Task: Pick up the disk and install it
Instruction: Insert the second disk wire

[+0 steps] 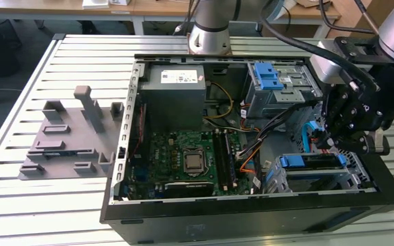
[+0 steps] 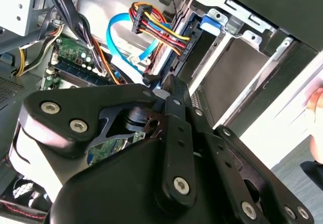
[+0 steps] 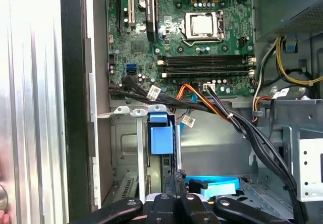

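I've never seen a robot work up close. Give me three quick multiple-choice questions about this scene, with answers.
1. Where is the hand? A over a sink; B over the open computer case; C over a shelf.
2. The tabs on the metal cage are: A red; B blue; C green.
3. The case's side is: A open; B shut; C taped over.
Answers: B, the hand hangs over the case at the exterior view's right; B, the tabs are plainly blue; A, the motherboard lies bare.

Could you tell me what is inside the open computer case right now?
Inside the computer case lie a green motherboard, a grey power supply, bundled cables and drive cages with blue tabs. The gripper leaves the lower cage in view, so the black part with blue tabs in it can be seen.
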`<state>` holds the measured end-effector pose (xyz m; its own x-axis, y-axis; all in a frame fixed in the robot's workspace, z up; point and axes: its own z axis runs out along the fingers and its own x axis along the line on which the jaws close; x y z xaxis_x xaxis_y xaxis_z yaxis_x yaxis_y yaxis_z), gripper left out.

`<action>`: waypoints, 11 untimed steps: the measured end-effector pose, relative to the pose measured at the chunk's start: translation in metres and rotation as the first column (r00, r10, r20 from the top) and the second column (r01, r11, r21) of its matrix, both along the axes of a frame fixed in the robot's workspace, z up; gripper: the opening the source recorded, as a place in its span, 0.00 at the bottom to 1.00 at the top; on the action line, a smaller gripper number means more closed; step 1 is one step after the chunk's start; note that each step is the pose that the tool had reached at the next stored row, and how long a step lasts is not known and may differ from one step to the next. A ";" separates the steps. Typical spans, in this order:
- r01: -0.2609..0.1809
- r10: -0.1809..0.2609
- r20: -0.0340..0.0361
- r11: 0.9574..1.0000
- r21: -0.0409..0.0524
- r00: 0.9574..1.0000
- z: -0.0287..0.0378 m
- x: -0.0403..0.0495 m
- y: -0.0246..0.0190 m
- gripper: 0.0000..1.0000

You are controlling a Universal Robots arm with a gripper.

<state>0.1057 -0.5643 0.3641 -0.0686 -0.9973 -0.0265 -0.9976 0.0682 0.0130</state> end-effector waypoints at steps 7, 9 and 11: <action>0.000 0.000 0.000 1.000 0.000 1.000 0.0156 -0.0005 0.0000 0.11; 0.000 0.000 0.001 1.000 0.000 1.000 0.0159 -0.0029 0.0000 0.11; 0.000 0.000 0.003 1.000 0.000 1.000 0.0160 -0.0068 0.0000 0.11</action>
<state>0.0990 -0.5643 0.3801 -0.0686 -0.9973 -0.0268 -0.9976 0.0683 0.0102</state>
